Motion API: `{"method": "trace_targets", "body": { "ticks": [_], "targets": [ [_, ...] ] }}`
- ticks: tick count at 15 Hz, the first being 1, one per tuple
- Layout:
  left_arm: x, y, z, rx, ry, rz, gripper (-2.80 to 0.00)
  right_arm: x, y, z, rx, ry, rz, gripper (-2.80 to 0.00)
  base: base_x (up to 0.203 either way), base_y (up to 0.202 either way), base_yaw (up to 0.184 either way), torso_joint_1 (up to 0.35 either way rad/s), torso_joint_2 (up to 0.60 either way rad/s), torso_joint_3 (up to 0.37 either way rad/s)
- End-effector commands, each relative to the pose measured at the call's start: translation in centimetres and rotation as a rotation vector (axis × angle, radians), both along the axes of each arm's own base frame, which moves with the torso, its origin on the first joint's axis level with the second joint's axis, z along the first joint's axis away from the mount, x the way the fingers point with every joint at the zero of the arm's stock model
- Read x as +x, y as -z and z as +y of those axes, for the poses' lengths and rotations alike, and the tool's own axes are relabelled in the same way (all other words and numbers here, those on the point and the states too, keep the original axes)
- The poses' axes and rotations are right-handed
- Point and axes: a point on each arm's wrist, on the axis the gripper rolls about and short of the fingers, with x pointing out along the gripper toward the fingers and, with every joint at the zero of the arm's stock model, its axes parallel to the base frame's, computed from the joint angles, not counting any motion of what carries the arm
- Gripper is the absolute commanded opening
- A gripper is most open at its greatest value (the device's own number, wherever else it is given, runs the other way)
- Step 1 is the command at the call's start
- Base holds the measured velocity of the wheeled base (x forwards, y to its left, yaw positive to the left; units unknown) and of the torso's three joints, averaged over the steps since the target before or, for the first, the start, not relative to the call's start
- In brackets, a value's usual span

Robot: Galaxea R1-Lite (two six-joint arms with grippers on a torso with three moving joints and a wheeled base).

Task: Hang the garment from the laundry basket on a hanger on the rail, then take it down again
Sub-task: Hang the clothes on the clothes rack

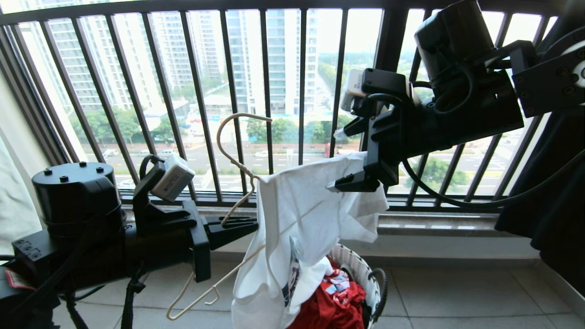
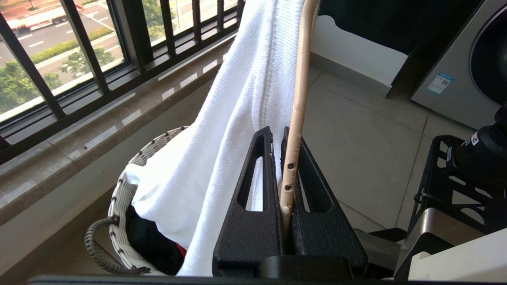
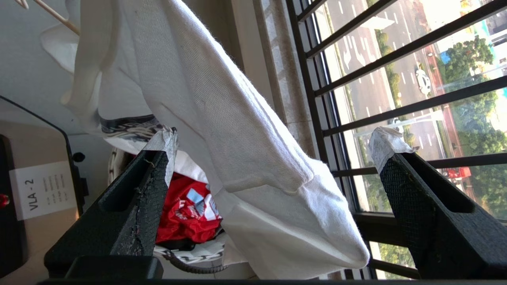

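Note:
The white garment hangs from one arm of the cream wire hanger, its lower end trailing into the woven laundry basket. My left gripper is shut on the hanger's other arm, with the garment draped just beyond its fingers. My right gripper stands open at the shirt's upper right corner. In the right wrist view a sleeve of the garment hangs loose between the wide fingers of the right gripper, unpinched. The rail is out of view.
A red cloth lies in the basket. The black window guard and stone sill run close behind. A dark garment hangs at the right. A washing machine stands on the tiled floor.

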Motion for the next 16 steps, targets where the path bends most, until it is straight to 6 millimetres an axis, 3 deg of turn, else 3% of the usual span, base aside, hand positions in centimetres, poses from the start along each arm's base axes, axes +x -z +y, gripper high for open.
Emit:
{"method": "trace_targets", "body": {
  "ticks": [1,6,9,16],
  "targets": [
    [-0.3,0.0,-0.1,-0.001,0.015,-0.003,-2.8,-0.1,0.1,0.0,-0.017,-0.009,0.01,0.0,0.0,0.0,0.0,0.0,0.0,0.0],
    [-1.0,-0.6,-0.3,-0.013,0.038,-0.023,-2.8,-0.1,0.9,0.3,-0.023,-0.051,0.04,0.0,0.0,0.0,0.0,0.0,0.0,0.0],
    [-1.1,-0.9,-0.6,-0.021,0.046,-0.033,-2.8,0.8,2.1,1.2,-0.018,-0.081,0.076,0.0,0.0,0.0,0.0,0.0,0.0,0.0],
    [-1.4,-1.2,-0.5,-0.025,0.047,-0.049,-2.8,1.5,2.4,2.2,-0.004,-0.115,0.08,0.0,0.0,0.0,0.0,0.0,0.0,0.0]
  ]
}}
